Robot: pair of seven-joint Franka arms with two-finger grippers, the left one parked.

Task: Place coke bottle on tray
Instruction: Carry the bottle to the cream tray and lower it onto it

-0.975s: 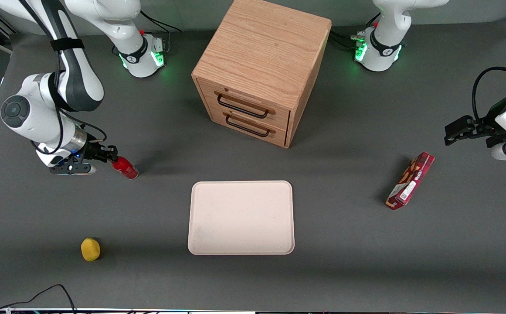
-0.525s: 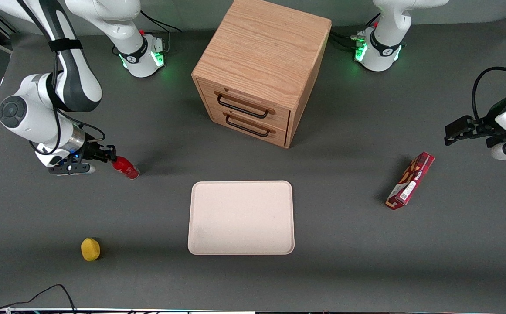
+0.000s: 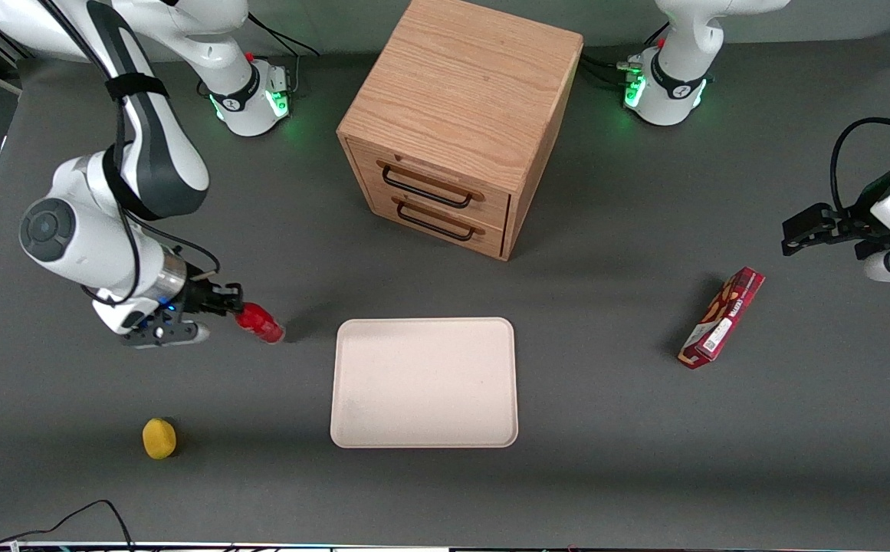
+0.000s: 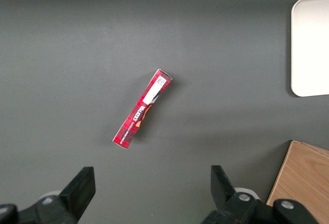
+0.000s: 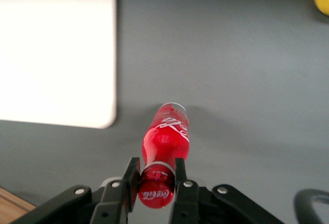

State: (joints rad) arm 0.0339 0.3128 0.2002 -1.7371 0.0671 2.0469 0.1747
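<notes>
My right gripper (image 3: 231, 307) is shut on the cap end of the small red coke bottle (image 3: 261, 323) and holds it nearly upright above the table, beside the tray's edge toward the working arm's end. In the right wrist view the fingers (image 5: 131, 176) clamp the red cap, and the coke bottle (image 5: 165, 134) hangs over grey table close to the tray (image 5: 51, 49). The pale beige tray (image 3: 425, 382) lies flat in the middle of the table with nothing on it.
A wooden drawer cabinet (image 3: 461, 123) stands farther from the front camera than the tray. A yellow fruit (image 3: 159, 438) lies near the table's front toward the working arm's end. A flat red snack box (image 3: 722, 317) lies toward the parked arm's end, also in the left wrist view (image 4: 142, 109).
My right gripper has carried the coke bottle toward the tray and nearer to the front camera. The bottle was farther from the tray before. The grip has tightened.
</notes>
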